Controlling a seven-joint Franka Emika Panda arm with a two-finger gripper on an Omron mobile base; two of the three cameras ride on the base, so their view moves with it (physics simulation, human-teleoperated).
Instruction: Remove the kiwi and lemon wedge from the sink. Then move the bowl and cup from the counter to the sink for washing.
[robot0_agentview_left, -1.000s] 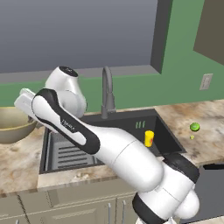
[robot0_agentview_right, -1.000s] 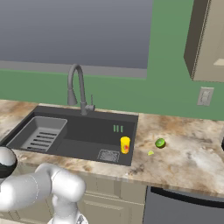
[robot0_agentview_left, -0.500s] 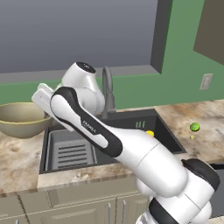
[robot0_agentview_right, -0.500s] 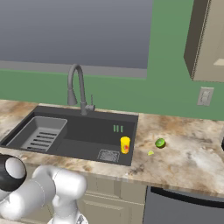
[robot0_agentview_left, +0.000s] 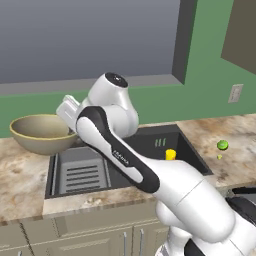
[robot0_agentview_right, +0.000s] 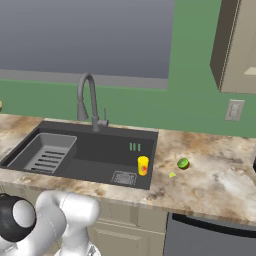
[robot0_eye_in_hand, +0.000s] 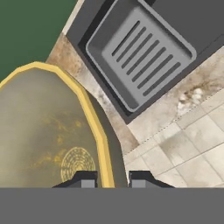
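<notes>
The white arm is rising from the lower right of the left base view, bending up over the front of the sink and reaching left, its wrist ending at the rim of the round tan-gold bowl (robot0_agentview_left: 41, 132). In the hand view, the hand (robot0_eye_in_hand: 113, 178) is pointing down with its two dark fingertips (robot0_eye_in_hand: 84, 179) straddling the bowl's lighter yellow rim, one tip inside and one outside; the jaws are standing narrowly apart and closing on that rim, so the hand is gripping the bowl (robot0_eye_in_hand: 46, 131).

The bowl is sitting at the left of the wide dark grey rectangular sink (robot0_agentview_left: 192, 150), over the beige-and-brown marbled stone counter (robot0_agentview_left: 20, 185); whether it is resting on the counter or hanging just above it cannot be told. Just to its right in the basin is lying the grey ribbed rack insert (robot0_agentview_left: 81, 170), also showing in the hand view (robot0_eye_in_hand: 140, 54).

The small yellow cylindrical cup (robot0_agentview_right: 143, 165) with a red mark is standing upright inside the sink (robot0_agentview_right: 105, 150) near its right wall, beside the square drain (robot0_agentview_right: 123, 178). The grey gooseneck faucet (robot0_agentview_right: 89, 100) is rising behind the basin. On the counter (robot0_agentview_right: 215, 170) right of the sink, the small bright-green kiwi (robot0_agentview_right: 183, 163) is resting, with the tiny pale-yellow lemon wedge (robot0_agentview_right: 172, 174) just in front of it; both are well apart from the hand.
</notes>
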